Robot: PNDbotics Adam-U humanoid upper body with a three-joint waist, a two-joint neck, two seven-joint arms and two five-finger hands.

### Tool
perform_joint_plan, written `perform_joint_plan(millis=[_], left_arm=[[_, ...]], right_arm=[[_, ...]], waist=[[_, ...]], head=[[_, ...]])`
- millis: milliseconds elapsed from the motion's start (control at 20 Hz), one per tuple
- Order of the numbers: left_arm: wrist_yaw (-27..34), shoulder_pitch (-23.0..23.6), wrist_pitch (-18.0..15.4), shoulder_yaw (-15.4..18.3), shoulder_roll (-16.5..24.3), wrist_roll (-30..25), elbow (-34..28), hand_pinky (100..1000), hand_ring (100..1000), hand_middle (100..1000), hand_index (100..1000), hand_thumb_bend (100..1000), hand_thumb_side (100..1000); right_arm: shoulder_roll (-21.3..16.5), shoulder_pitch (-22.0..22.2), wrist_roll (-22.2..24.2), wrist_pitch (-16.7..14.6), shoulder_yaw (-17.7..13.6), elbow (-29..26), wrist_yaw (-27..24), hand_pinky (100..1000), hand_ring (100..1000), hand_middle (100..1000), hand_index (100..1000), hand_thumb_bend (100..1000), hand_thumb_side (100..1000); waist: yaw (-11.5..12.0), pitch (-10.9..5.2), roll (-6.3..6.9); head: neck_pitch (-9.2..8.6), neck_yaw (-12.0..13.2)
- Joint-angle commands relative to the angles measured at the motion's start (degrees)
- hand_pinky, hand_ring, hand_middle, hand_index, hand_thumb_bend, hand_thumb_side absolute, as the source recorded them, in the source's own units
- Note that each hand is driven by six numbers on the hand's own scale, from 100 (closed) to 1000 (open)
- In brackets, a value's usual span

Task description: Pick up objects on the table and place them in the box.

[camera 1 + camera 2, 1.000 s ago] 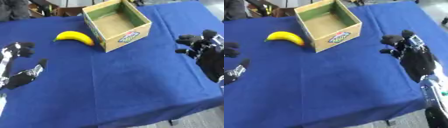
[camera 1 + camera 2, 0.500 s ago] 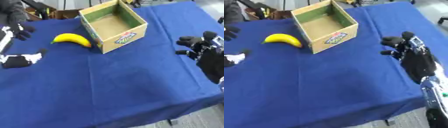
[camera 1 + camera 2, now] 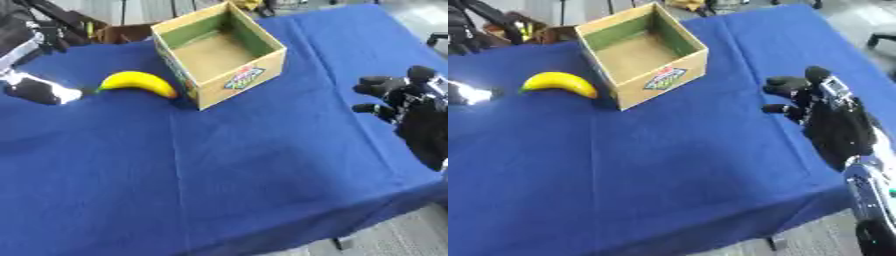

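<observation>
A yellow banana (image 3: 136, 82) lies on the blue table (image 3: 262, 175), just left of an open cardboard box (image 3: 241, 80) with a green inner wall and nothing visible inside. My left hand (image 3: 35, 91) comes in at the upper left, open, its thumb a short gap from the banana's stem end and its fingers spread higher up by the table's far edge. At the right edge my right hand (image 3: 833, 117) rests open, fingers pointing left, well apart from the box.
The table's near edge runs diagonally across the lower right, with grey floor (image 3: 394, 235) beyond it. Dark clutter (image 3: 105, 30) stands behind the far left edge. Wide blue cloth lies between the box and the near edge.
My left hand has travelled from the lower left up the table's left side to beside the banana. The right hand, banana and box have stayed put.
</observation>
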Motion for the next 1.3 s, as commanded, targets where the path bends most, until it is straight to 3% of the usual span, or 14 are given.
perform_joint_plan(millis=[50, 550, 900, 1300], left_arm=[[-2.4, -3.5, -1.4, 0.0, 0.0, -3.0, 4.1, 696, 720, 726, 827, 525, 272], [-5.4, -9.4, -5.8, 3.4, -1.7, -10.6, 19.0, 699, 720, 728, 822, 525, 297], [-8.9, -11.0, -7.1, 5.7, -3.9, -8.1, 26.1, 699, 712, 715, 808, 515, 300], [-10.2, -11.2, -7.2, 6.7, -4.8, -3.2, 27.8, 697, 703, 692, 788, 483, 254]], right_arm=[[-1.8, -0.8, 0.5, -0.1, 0.1, -1.0, -0.6, 737, 857, 754, 597, 100, 767], [-2.4, -2.6, 1.5, 0.4, 1.0, -1.0, -1.1, 737, 856, 754, 597, 100, 766], [-2.2, -3.3, 2.0, 0.5, 1.3, -1.1, -1.4, 737, 857, 755, 597, 100, 767], [-2.1, -3.6, 2.4, 0.5, 1.5, -1.2, -1.4, 739, 858, 755, 597, 100, 768]], waist=[[-0.4, -0.83, -0.02], [-3.9, -0.30, 1.09], [-5.6, 0.29, 1.11], [-7.1, 0.61, 1.09]], head=[[0.31, 0.4], [-0.23, 1.4], [-0.61, 1.3], [-0.90, 1.5]])
